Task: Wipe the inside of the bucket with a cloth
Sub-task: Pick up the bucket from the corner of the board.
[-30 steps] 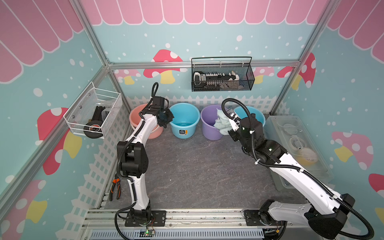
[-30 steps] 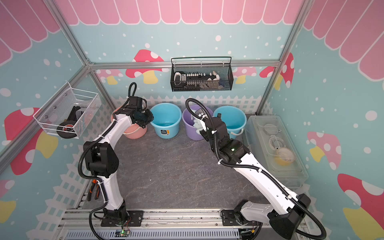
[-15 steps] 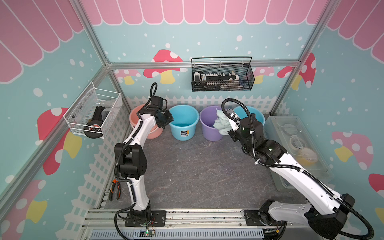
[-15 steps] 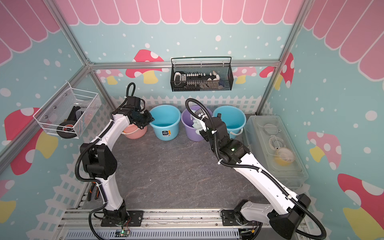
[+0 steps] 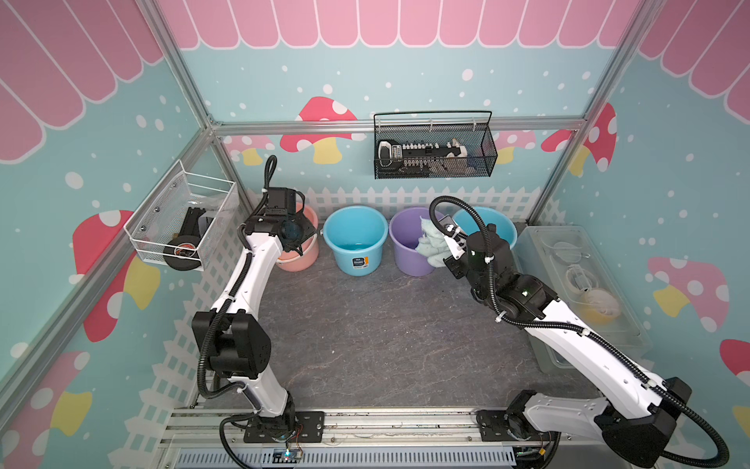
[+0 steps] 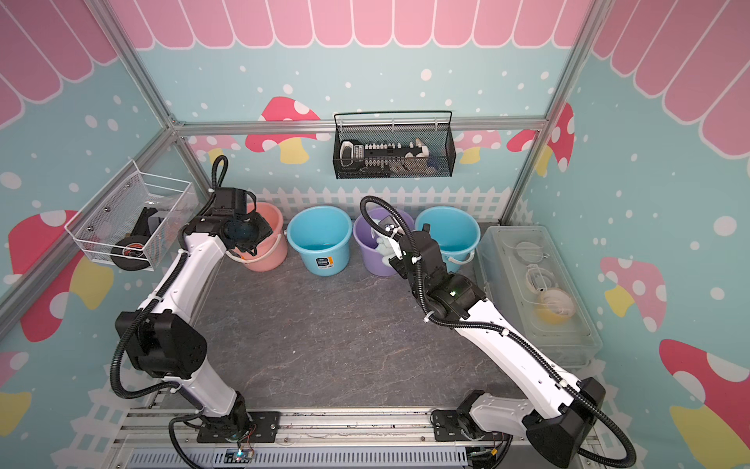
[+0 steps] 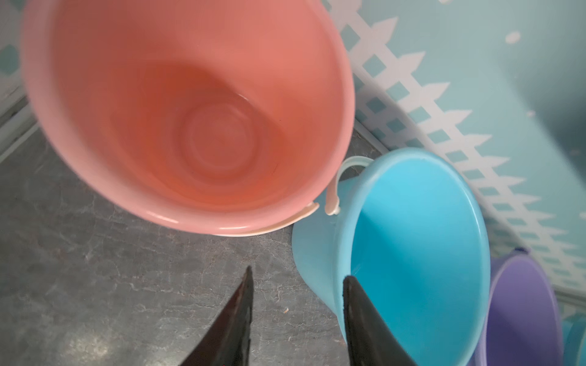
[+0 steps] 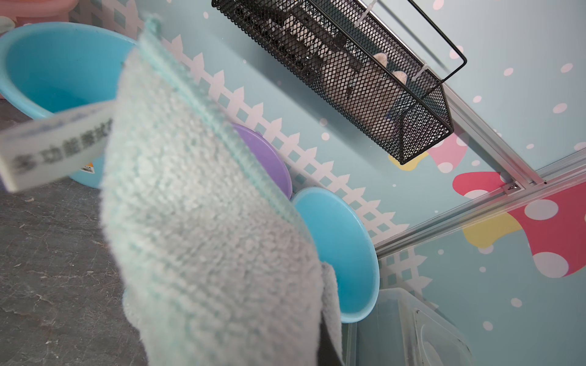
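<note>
Cloth (image 5: 429, 243), soft, fluffy and light, hangs bunched from the right tool (image 5: 445, 248), which is clenched on one edge of it at the mouth of the purple bucket (image 5: 406, 262); whether the fabric touches the inner wall I cannot tell. Being limp, it will likely fold and drag rather than push, so a hold on a gathered edge, leaving a loose pad to press on the smooth plastic, seems best. The left tool (image 7: 298, 275) is released and empty, jaws apart above the table (image 7: 95, 285) beside the pink bucket (image 7: 79, 95) and a blue bucket (image 7: 412, 237).
</note>
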Available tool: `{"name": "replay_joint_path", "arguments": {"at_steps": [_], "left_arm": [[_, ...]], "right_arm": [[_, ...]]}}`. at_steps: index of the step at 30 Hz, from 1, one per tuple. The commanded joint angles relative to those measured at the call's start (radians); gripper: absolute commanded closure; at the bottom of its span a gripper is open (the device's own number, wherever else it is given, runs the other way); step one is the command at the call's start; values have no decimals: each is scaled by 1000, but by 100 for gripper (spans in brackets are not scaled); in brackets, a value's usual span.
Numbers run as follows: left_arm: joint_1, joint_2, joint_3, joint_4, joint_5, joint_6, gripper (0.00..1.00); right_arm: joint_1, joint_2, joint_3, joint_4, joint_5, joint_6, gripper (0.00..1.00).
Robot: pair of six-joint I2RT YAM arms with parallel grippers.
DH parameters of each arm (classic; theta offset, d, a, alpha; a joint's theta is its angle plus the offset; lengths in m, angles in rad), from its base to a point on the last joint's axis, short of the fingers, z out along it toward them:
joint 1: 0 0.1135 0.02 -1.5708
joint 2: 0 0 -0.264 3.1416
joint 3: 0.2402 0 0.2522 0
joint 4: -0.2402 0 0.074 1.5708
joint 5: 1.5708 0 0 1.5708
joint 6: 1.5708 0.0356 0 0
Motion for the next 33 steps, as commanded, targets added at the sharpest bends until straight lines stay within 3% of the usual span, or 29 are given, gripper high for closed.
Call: {"name": "replay_joint_path", "arguments": {"at_steps": [1, 5, 8, 17, 33], "left_arm": [[-8, -39, -72, 52, -173, -290, 54], [-26, -55, -113, 75, -326, -504, 46], [-18, -31, -105, 94, -360, -600, 43], [1, 131, 10, 100, -305, -685, 43], [33, 156, -25, 91, -309, -740, 44]], "right_arm": [[-6, -6, -11, 39, -12, -3, 100], [-5, -10, -12, 40, -12, -6, 100], [-6, -16, -16, 41, -11, -10, 100], [-6, -49, -36, 38, 19, -41, 100], [-6, -62, -55, 37, 25, -54, 100]]}}
